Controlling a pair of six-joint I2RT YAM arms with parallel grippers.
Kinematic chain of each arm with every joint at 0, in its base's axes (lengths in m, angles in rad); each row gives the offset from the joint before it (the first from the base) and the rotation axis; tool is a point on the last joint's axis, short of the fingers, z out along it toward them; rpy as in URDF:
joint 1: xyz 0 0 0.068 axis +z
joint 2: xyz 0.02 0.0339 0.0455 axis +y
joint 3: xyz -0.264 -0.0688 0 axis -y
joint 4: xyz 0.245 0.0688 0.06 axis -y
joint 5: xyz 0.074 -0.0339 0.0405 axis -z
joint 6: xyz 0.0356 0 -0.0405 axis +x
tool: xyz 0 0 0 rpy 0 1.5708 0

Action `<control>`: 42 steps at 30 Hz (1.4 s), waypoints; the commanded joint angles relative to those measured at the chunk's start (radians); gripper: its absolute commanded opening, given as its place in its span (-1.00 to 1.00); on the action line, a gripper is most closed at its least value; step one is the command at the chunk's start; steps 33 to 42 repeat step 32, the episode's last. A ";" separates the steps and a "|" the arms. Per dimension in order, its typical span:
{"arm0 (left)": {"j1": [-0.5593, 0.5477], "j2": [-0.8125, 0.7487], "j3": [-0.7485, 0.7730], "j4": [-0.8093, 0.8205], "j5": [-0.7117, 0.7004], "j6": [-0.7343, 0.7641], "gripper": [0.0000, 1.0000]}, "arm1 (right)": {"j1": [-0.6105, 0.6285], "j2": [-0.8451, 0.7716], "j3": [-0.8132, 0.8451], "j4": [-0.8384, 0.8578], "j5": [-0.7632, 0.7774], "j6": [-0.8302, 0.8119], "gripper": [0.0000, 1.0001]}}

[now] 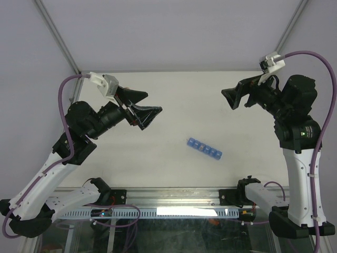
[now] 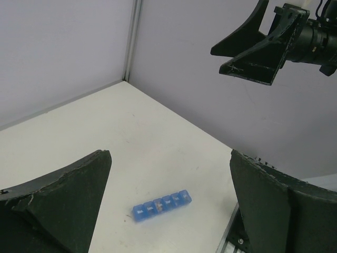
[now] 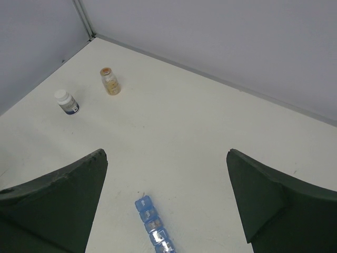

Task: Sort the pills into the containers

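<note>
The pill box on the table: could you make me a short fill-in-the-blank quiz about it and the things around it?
1. The pill organiser is coloured ____.
2. The left gripper and the right gripper each hold nothing, jaws wide ____.
3. The small bottle standing beside the amber bottle has a ____ cap.
Missing words: blue; open; white.

Left hand (image 1: 152, 101), right hand (image 1: 227, 99) aloft, agape
</note>
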 commanded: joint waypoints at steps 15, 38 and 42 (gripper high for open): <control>0.000 0.011 0.032 0.031 0.010 0.037 0.98 | -0.006 0.006 0.072 0.006 0.024 0.023 0.98; -0.001 0.022 0.032 0.030 -0.003 0.057 0.98 | -0.005 0.004 0.063 0.010 0.079 -0.005 0.98; -0.001 0.022 0.032 0.030 -0.003 0.057 0.98 | -0.005 0.004 0.063 0.010 0.079 -0.005 0.98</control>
